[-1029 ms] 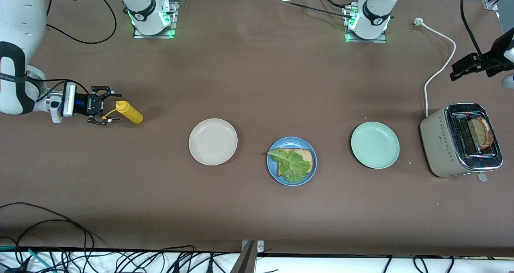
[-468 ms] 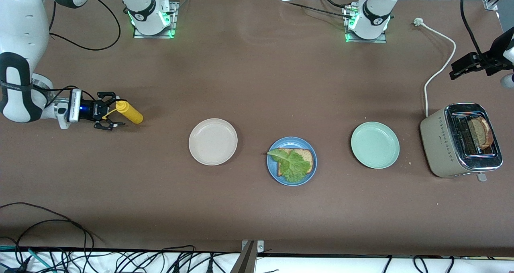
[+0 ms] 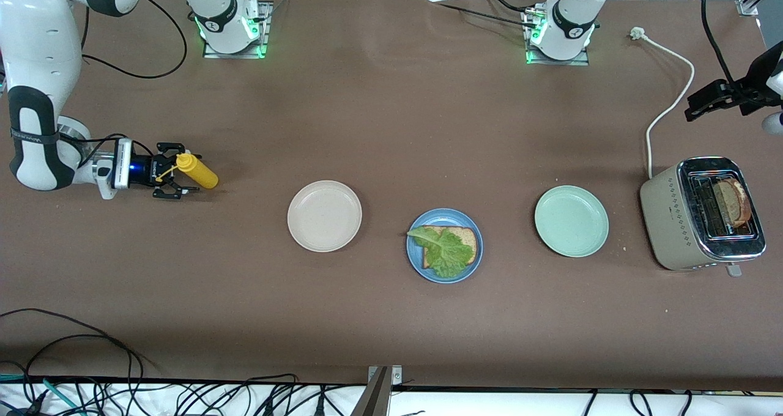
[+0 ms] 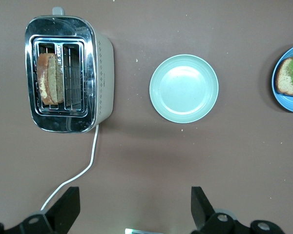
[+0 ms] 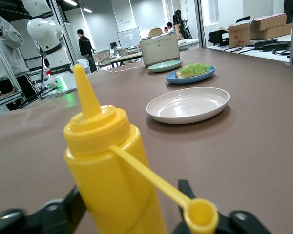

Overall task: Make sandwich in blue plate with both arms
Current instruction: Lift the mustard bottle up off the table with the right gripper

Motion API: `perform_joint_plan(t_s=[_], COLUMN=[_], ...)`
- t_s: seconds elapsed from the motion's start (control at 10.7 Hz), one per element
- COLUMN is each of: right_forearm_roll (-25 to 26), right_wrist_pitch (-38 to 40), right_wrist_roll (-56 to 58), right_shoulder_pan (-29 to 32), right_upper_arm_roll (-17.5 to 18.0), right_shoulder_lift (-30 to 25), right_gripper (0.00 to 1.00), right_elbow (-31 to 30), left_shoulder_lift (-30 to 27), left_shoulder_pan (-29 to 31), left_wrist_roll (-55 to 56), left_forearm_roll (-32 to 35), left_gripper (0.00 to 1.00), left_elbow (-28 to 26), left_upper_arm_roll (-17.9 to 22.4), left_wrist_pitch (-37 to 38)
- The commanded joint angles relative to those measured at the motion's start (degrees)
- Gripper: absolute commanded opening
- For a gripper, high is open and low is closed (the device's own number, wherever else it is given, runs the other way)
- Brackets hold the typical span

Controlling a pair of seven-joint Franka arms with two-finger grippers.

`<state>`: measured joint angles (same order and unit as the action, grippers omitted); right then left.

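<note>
Now one bread slice [image 3: 457, 240] and lettuce [image 3: 445, 252] are laid on the blue plate [image 3: 416, 260]; the second slice [image 3: 731, 202] is left in the toaster [image 3: 673, 219]. The right end effector [image 3: 177, 178] is spread wide around the mustard bottle [image 3: 197, 170] near the right arm's tabletop edge; the left end effector [image 4: 132, 214] is held wide above the toaster's corner.

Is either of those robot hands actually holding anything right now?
No. The right gripper is open, its fingers on either side of the yellow squeeze bottle near its cap, not closed on it. The left gripper waits open above the table, empty.

No lettering can be read on anything in these views.
</note>
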<state>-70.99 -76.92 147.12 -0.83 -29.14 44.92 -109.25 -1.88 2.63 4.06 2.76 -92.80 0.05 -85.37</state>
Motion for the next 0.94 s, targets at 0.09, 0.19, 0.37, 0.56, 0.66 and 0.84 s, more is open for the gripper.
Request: perform_joint_plan(t_s=[0.09, 0.19, 0.37, 0.56, 0.66, 0.84], right_forearm_roll=[-0.90, -0.99, -0.90, -0.82, -0.73, -0.38], right_wrist_pitch=[1.34, 1.25, 0.98, -1.55, -4.35, -11.37], right_wrist_roll=[0.27, -0.34, -6.63, -14.80, -19.28, -26.07], right_shoulder_pan=[0.31, -0.30, -2.93, -6.70, -9.16, -14.26], right_upper_arm_roll=[0.32, 0.32, -0.03, -0.39, -0.39, -0.39], right_shoulder_lift=[0.96, 0.69, -0.62, -3.07, -5.26, -9.66], right_gripper=[0.17, 0.12, 0.12, 0.12, 0.12, 0.13], right_elbow=[1.84, 2.98, 5.44, 7.72, 8.43, 9.40], left_shoulder_lift=[0.30, 0.30, 0.30, 0.30, 0.30, 0.30], left_shoulder_pan=[0.01, 0.01, 0.01, 0.01, 0.01, 0.01], left_wrist_roll=[0.08, -0.01, -0.01, -0.01, -0.01, 0.07], left_forearm_roll=[-0.74, -0.74, -0.74, -0.65, -0.65, -0.65], left_gripper=[1.00, 1.00, 1.00, 1.00, 1.00, 1.00], left_elbow=[1.31, 1.31, 1.31, 1.31, 1.31, 1.31], left_upper_arm_roll=[0.04, 0.04, 0.04, 0.04, 0.04, 0.04], left_wrist_pitch=[1.17, 1.26, 1.26, 1.26, 1.26, 1.26])
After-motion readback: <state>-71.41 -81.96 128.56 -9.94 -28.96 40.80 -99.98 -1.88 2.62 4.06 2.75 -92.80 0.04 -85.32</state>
